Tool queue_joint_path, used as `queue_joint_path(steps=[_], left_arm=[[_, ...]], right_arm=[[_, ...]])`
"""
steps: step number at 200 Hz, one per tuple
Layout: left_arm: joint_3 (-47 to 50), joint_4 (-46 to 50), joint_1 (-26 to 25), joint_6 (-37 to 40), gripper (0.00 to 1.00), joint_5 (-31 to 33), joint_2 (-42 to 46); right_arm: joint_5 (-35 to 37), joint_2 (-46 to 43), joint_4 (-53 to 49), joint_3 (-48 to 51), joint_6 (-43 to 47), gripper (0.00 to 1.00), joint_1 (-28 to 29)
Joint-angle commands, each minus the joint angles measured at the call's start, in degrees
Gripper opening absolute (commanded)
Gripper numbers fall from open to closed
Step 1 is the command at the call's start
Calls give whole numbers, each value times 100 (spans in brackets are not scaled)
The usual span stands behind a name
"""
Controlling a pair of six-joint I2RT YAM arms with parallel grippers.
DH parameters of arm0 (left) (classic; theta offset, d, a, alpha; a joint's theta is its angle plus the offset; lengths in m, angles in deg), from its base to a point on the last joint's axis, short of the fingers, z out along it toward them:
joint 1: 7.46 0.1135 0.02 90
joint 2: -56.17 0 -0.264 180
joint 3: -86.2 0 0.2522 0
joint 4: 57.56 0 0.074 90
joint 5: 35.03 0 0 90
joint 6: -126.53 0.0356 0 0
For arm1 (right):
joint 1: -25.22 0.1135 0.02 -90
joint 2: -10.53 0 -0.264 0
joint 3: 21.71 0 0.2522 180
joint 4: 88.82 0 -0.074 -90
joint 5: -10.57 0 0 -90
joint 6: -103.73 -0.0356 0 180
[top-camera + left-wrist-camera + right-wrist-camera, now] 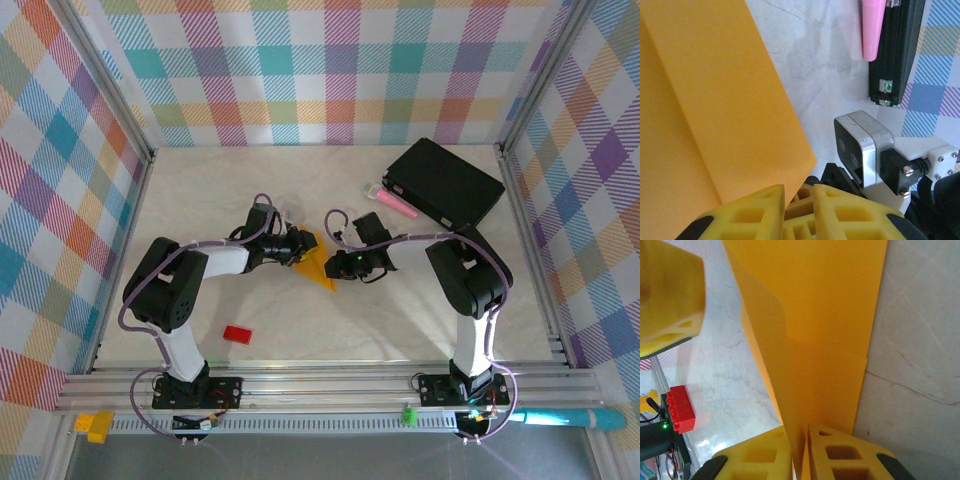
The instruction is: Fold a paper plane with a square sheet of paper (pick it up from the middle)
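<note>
Left hand [793, 197]: fingers nearly together, just by one edge of the folded orange paper [318, 262]. Right hand [799, 436]: clamped on a creased fold of the same paper, at mid-bench between both hands. Bare bench [220, 190] at far left; red block [237, 333] near the front edge, well apart; black box [445, 182] and pink stick [392, 201] just beside each other at far right.

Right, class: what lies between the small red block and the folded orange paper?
Nothing: bare table separates the red block from the paper, as the top view shows, and the right wrist view agrees.
</note>
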Motion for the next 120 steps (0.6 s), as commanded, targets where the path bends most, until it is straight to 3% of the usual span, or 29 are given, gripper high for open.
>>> queue_joint_path(steps=[1,120], left_arm=[[-95,-441,-62,-95,20,-389,-236],[-349,494,34,145,14,74,-572]], right_arm=[[-190,61,-152,-112,97,15,-38],[29,-150,-299,-13,392,21,-40]])
